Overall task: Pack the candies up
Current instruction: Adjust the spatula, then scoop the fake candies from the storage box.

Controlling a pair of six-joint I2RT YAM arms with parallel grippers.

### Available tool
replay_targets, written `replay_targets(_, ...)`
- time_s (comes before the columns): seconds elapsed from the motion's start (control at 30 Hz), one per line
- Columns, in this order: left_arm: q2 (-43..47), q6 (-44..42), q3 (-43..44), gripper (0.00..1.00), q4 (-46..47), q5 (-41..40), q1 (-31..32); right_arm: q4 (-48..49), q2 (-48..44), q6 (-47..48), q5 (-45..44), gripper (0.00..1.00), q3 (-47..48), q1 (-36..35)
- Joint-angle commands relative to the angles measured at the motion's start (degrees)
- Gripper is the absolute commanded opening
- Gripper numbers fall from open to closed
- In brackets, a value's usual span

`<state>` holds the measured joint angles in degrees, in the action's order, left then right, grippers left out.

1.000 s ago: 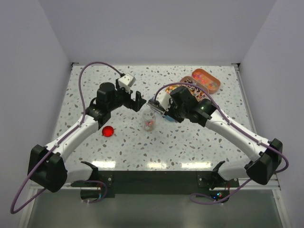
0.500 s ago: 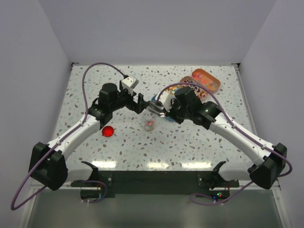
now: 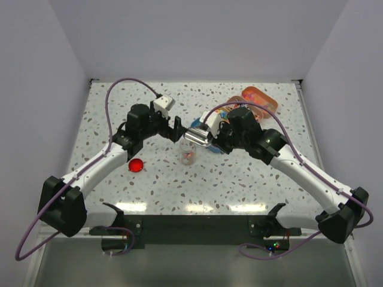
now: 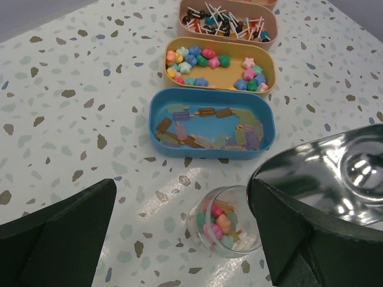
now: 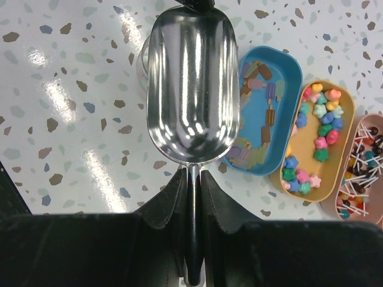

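Candies (image 4: pixel 216 224): a small mixed-colour heap lay at the bottom of the clear jar (image 4: pixel 245 239), which stood upright on the speckled table (image 4: pixel 78 119). Far more lay in the blue tray (image 4: pixel 209 128), the yellow tray (image 4: pixel 224 75) and the pink tray (image 4: pixel 270 25), ranged side by side just beyond it. The silver scoop (image 5: pixel 191 89) hung above the jar with its tip over the mouth and its bowl bare. The right gripper (image 5: pixel 191 191) was clenched on the scoop's handle. The left gripper (image 4: pixel 179 236) stood fully released, its fingers well above the jar and touching nothing. The red lid (image 3: pixel 136 165) lay well apart, to the left.

I judged the step in hand to be filling, between loads. The next move called for me to carry the scoop back to a tray and dig without spilling, and perhaps to close the left fingers on the jar to steady it.
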<state>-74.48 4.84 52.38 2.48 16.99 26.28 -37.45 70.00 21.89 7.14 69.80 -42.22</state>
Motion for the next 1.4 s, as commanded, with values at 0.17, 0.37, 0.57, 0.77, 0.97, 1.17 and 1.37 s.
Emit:
replay_targets(0.17, -1.81, -0.45, 2.29, 1.0, -1.34, -3.55, -0.18, 6.78, -2.06, -1.23, 5.51, 0.0, 2.09, 1.34)
replay_targets(0.37, -3.13, 2.71, 3.52, 1.0, -1.51, -3.29, -0.97, 5.11, 0.57, -0.45, 5.17, 0.0, 5.17, 4.51)
replay_targets(0.57, -6.46, 8.86, 7.99, 0.99, -0.55, -1.79, -6.24, -0.07, 4.87, 0.52, 3.24, 0.0, 8.42, 10.92)
replay_targets(0.77, -16.11, 10.71, 15.73, 0.96, 1.73, 0.31, -7.12, -4.99, 12.51, -3.06, -0.46, 0.0, 12.28, 17.6)
replay_targets(0.97, -28.32, 13.87, 25.04, 0.88, 4.9, 2.34, -6.25, -8.86, 20.43, -9.4, -5.19, 0.0, 17.12, 21.21)
replay_targets(1.17, -39.58, 13.0, 34.53, 0.79, 7.54, 2.52, -2.65, -14.04, 27.29, -14.15, -6.96, 0.0, 20.9, 24.2)
replay_targets(1.37, -47.76, 12.12, 39.11, 0.77, 11.4, 1.99, 0.43, -17.21, 30.9, -16.79, -9.59, 0.0, 23.1, 26.31)
